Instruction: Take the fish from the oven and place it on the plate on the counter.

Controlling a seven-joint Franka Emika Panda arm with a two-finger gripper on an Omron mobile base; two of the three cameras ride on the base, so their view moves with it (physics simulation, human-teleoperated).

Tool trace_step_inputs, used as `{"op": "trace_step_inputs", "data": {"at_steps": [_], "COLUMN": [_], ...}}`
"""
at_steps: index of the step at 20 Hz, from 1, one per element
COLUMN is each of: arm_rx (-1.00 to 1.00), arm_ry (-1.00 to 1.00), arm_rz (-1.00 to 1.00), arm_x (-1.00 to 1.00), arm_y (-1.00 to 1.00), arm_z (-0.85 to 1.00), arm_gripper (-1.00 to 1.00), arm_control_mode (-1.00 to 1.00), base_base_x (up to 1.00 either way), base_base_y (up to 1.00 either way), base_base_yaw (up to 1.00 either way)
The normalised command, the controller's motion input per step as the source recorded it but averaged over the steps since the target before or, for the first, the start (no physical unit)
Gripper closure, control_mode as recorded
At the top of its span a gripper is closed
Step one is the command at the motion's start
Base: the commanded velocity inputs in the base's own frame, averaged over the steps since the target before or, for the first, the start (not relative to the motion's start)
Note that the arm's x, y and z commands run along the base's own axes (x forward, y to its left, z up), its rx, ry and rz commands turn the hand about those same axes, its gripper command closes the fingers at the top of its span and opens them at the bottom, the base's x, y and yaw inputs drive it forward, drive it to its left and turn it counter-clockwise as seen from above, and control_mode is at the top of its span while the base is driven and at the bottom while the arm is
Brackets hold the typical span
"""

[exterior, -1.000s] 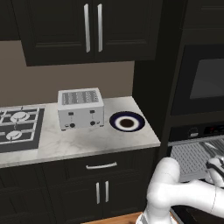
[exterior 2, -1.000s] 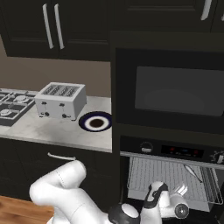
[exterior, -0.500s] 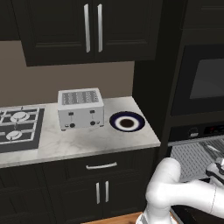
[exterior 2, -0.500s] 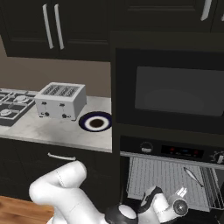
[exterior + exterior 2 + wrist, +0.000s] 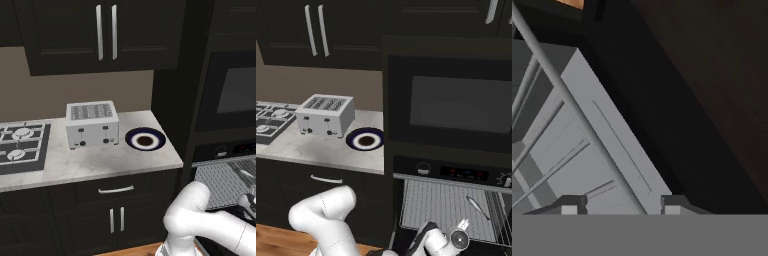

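Observation:
The fish [image 5: 477, 206] is a thin silvery sliver lying on the wire rack [image 5: 443, 204] of the open black oven [image 5: 456, 173], toward the rack's right side. My gripper [image 5: 623, 205] is open, with its two dark fingertips apart and nothing held. It looks closely at rack wires [image 5: 572, 115] and a grey oven wall. My hand [image 5: 455, 241] hangs low in front of the rack, left of and below the fish. The navy-rimmed plate [image 5: 145, 139] sits empty on the marbled counter [image 5: 100, 162], right of the toaster.
A silver toaster [image 5: 92, 125] stands mid-counter, and a black gas hob [image 5: 20, 147] lies at the far left. A grey-windowed unit [image 5: 458, 107] sits above the oven. Black cabinets with silver handles [image 5: 116, 190] run below the counter.
My hand has sunk a little lower and to the right in front of the oven rack. The fish has shifted a little toward the oven's front; plate and toaster have not moved.

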Motion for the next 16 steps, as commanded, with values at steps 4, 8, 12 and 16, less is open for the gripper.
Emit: {"op": "trace_step_inputs", "data": {"at_steps": [4,8,12,16], "arm_rx": [0.01,0.01,0.03,0.03], "arm_ry": [0.05,0.09,0.13,0.12], "arm_rz": [0.0,0.0,0.0,0.0], "arm_x": [-1.0,-1.0,-1.0,-1.0], "arm_y": [-0.39,-0.36,-0.36,-0.36], "arm_z": [-0.56,-0.46,-0.36,-0.34], "arm_gripper": [1.0,1.0,1.0,1.0], "arm_control_mode": [-1.0,-1.0,-1.0,-1.0], "base_base_x": [0.0,0.0,0.0,0.0], "base_base_y": [0.0,0.0,0.0,0.0], "base_base_yaw": [0.0,0.0,0.0,0.0]}}
